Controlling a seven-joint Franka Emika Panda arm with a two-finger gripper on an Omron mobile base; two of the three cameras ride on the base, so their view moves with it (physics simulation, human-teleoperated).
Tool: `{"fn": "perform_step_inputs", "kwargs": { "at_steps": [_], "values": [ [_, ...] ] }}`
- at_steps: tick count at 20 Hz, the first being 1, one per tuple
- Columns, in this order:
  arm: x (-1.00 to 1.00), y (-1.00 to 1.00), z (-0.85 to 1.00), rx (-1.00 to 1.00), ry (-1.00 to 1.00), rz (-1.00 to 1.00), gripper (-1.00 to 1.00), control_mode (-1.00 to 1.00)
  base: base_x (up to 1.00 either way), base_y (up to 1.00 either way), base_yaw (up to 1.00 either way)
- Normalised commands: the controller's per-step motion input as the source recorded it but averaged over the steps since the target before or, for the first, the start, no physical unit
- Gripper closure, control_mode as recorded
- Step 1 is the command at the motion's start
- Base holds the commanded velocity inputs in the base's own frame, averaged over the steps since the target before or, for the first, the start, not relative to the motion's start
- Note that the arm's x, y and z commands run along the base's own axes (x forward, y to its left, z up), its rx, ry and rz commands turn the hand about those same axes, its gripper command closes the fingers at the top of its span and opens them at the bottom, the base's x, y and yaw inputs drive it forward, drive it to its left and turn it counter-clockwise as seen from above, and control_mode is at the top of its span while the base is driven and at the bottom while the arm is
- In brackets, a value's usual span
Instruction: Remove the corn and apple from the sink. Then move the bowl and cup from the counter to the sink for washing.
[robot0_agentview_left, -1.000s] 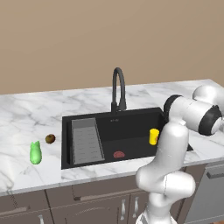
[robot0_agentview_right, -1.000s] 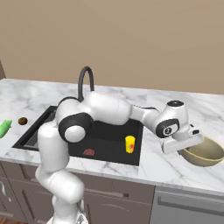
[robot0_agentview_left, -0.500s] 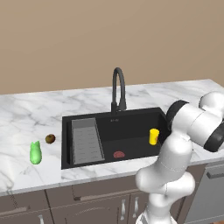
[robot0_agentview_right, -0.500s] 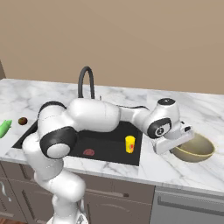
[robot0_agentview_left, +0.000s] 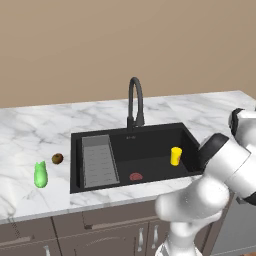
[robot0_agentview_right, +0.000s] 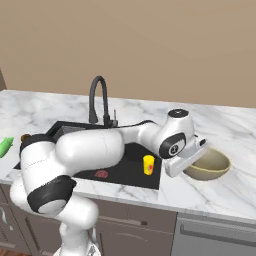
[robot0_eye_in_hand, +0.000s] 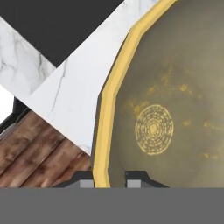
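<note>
My gripper (robot0_agentview_right: 193, 158) is shut on the near-left rim of the tan-yellow bowl (robot0_agentview_right: 210, 165), which hangs just above the counter (robot0_agentview_right: 220, 195) right of the sink (robot0_agentview_right: 131, 176). In the hand view the bowl's pale yellow rim (robot0_eye_in_hand: 110, 105) runs between the two finger tips of the gripper (robot0_eye_in_hand: 109, 180). The yellow cup (robot0_agentview_left: 175, 155) stands upright inside the black sink (robot0_agentview_left: 155, 140) at its right end. The green corn (robot0_agentview_left: 40, 175) and the small brown apple (robot0_agentview_left: 57, 159) lie on the counter (robot0_agentview_left: 30, 130) left of the sink.
A black arched faucet (robot0_agentview_left: 135, 102) rises behind the basin. A ribbed grey drain rack (robot0_agentview_left: 98, 160) takes up the sink's left part, and a flat reddish item (robot0_agentview_left: 135, 176) lies on its floor. The counter's front edge is close below the bowl.
The arm has carried the bowl leftward across the counter toward the sink's right edge. The cup, corn and apple have stayed where they were.
</note>
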Motion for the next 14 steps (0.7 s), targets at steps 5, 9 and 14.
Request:
{"fn": "perform_step_inputs", "kwargs": {
  "at_steps": [5, 9, 14],
  "values": [
    [-0.11, 0.39, 0.25, 0.0, 0.02, 0.22, 1.0, -1.0, 0.0, 0.0, 0.0],
    [-0.13, 0.37, 0.22, 0.0, 0.0, 0.22, 1.0, -1.0, 0.0, 0.0, 0.0],
    [-0.14, 0.35, 0.16, 0.0, 0.0, 0.2, 1.0, -1.0, 0.0, 0.0, 0.0]
  ]
}}
